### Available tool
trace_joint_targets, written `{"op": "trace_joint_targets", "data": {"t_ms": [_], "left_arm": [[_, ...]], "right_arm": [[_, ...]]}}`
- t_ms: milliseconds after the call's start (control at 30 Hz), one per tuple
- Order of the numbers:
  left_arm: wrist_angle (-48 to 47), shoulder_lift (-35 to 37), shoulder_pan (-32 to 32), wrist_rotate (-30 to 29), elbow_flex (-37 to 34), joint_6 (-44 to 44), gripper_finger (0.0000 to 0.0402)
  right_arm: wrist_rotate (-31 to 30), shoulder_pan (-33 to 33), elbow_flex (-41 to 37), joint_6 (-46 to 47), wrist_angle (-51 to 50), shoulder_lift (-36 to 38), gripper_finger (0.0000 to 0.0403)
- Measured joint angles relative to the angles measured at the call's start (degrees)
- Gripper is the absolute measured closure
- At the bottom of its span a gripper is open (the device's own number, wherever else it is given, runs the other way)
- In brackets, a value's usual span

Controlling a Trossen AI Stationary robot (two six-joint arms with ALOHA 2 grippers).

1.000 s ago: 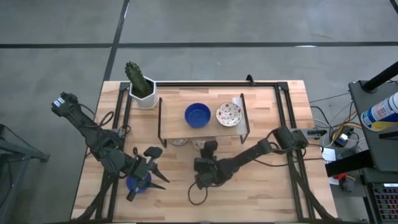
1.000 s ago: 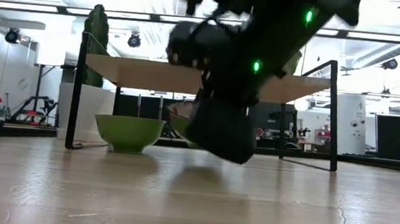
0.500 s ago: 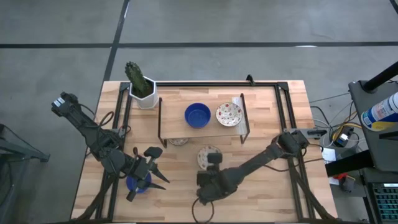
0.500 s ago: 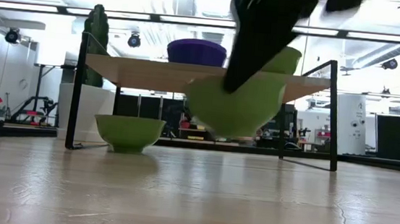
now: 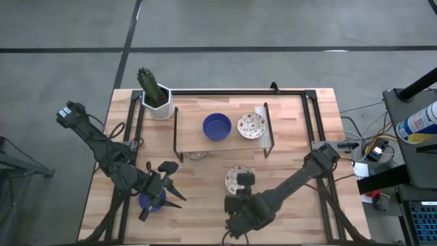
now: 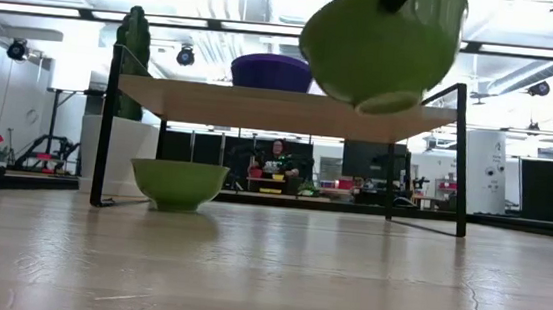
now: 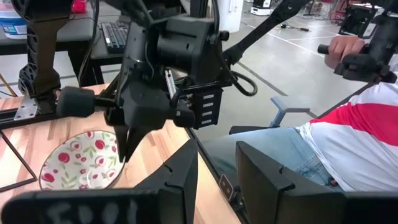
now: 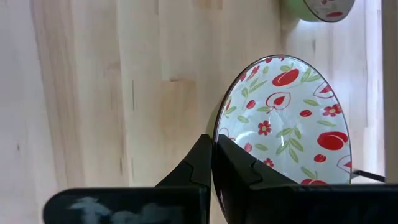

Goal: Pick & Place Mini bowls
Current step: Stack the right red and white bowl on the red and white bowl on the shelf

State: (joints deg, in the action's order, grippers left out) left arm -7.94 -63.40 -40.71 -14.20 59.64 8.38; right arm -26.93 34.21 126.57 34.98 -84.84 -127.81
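My right gripper [image 5: 240, 187] holds a white mini bowl with a red floral pattern [image 5: 235, 178] high above the table, in front of the shelf rack; in the low view its green underside [image 6: 382, 42] shows near the top. A blue mini bowl [image 5: 216, 126] and a second patterned one [image 5: 251, 125] sit on the rack's shelf. Another bowl [image 6: 178, 184] rests on the table under the shelf. My left gripper [image 5: 176, 193] is open near the table's left near corner, over a blue bowl [image 5: 150, 202] on the table. My right gripper pinches the patterned bowl by its rim [image 8: 216, 138], one finger [image 8: 235, 169] inside the bowl and the other [image 8: 198, 163] against its outer wall. The bowl is lifted clear of the table and sits slightly tilted [image 6: 382, 42].
The black-framed shelf rack [image 5: 179, 140] stands at the table's middle, toward the far edge. A cactus in a white pot [image 5: 156, 99] is at the far left corner. A seated person [image 7: 348, 137] shows beyond the table's near edge. Bare wood lies along the near edge.
My right gripper drew back from the shelf's front toward the near edge and rose, still shut on the patterned bowl. The bowl came out from under the shelf and went from table height to about shelf height.
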Motion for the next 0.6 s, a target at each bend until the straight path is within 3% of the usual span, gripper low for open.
{"op": "trace_joint_targets", "data": {"t_ms": [367, 600], "left_arm": [[0.11, 0.0, 0.0, -0.02, 0.0, 0.17, 0.0298], [0.26, 0.0, 0.0, -0.01, 0.0, 0.28, 0.0298]], "right_arm": [[-3.53, 0.07, 7.44, -1.4, -5.26, 0.98, 0.0392], [-11.02, -0.3, 8.47, -0.47, -5.2, 5.43, 0.0392]]}}
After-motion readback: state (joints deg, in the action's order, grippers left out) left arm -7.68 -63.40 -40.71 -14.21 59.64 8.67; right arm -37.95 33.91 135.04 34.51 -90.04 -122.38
